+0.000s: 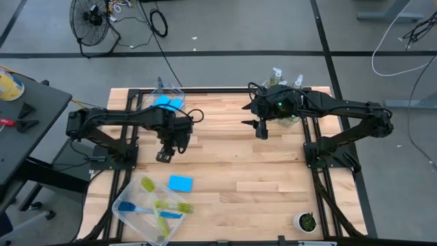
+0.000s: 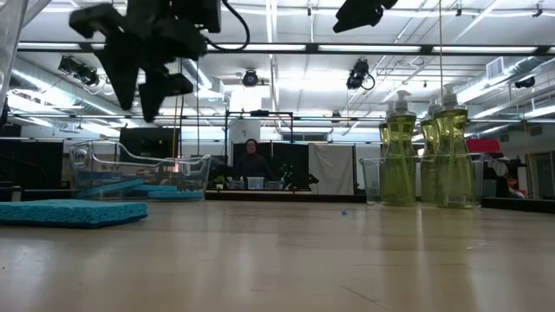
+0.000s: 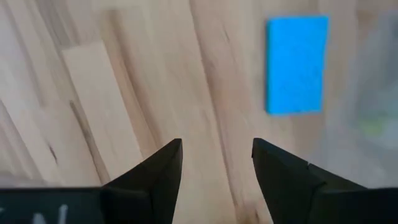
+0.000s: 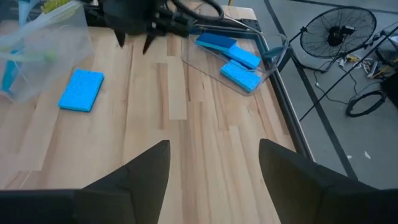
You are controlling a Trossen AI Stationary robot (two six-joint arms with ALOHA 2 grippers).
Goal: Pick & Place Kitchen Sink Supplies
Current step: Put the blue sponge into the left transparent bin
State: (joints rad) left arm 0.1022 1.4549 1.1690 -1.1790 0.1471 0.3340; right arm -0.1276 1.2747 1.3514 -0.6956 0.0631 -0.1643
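Observation:
A flat blue sponge (image 1: pixel 180 183) (image 3: pixel 297 65) (image 4: pixel 81 90) (image 2: pixel 69 212) lies flat on the wooden table. My left gripper (image 1: pixel 164 154) (image 3: pixel 216 146) hovers open above bare wood, on the far side of the sponge and apart from it. My right gripper (image 1: pixel 261 130) (image 4: pixel 213 146) hangs open over the table's far right part, holding nothing. Yellow-green and blue dish brushes (image 1: pixel 160 207) lie in a clear bin (image 1: pixel 126 208) at the near left. More blue sponges (image 1: pixel 167 102) sit in a far-left bin. Soap bottles (image 2: pixel 399 156) stand in a far-right bin (image 1: pixel 290 121).
A small white pot with a green plant (image 1: pixel 306 221) stands at the near right corner. The far-left sponge bin (image 4: pixel 236 62) sits at the table's edge. Bare wood (image 1: pixel 239 171) lies between the arms. A person (image 2: pixel 251 160) sits in the room beyond the table.

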